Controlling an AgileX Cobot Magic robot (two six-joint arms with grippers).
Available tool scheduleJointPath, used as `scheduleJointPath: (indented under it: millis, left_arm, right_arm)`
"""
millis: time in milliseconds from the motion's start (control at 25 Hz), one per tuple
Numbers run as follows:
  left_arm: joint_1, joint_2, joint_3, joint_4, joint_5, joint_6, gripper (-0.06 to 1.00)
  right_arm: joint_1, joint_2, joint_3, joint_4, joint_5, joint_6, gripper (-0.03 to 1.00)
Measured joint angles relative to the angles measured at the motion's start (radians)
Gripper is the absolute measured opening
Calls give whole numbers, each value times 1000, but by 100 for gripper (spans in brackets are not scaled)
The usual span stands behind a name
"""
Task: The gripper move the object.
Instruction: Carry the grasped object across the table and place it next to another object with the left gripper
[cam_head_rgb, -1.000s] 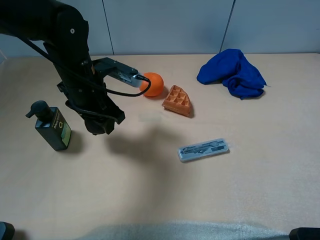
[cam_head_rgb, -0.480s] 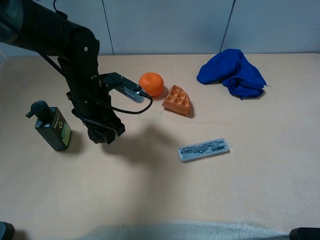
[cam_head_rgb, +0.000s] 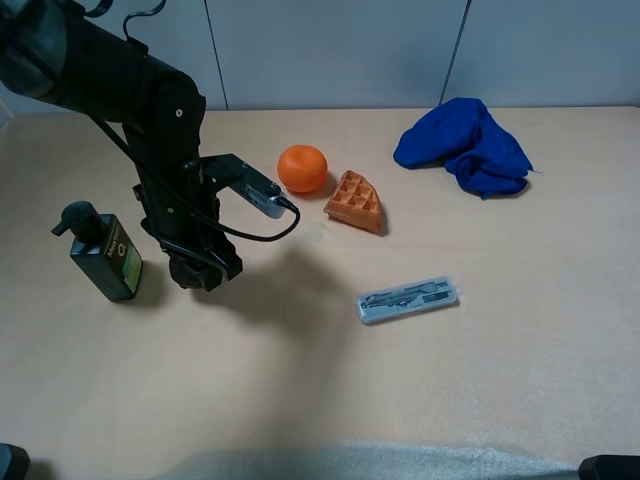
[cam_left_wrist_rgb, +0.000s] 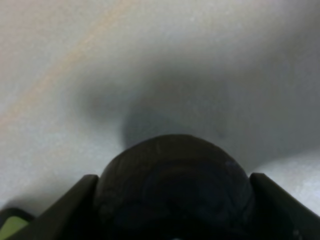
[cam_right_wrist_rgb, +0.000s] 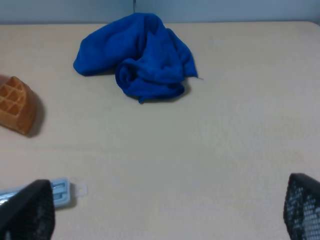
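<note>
The gripper (cam_head_rgb: 196, 273) hangs low on the left, pointing straight down. Its two black fingers (cam_left_wrist_rgb: 70, 207) clasp the object (cam_left_wrist_rgb: 172, 185), a dark, round ball, one finger on each side.

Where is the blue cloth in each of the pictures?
Exterior high: the blue cloth lies heaped at the far right, in the picture's upper right.
Left wrist: not in it.
Right wrist: the blue cloth lies heaped beyond the waffle piece.
Shared landmark: the waffle piece, seen in the high and right wrist views.
</note>
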Motion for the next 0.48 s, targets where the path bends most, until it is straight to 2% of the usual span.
scheduleJointPath:
  millis: [480]
  left_arm:
    - [1,0,0,21,1,0,61]
  right_arm:
    - [0,0,0,0,0,0,69]
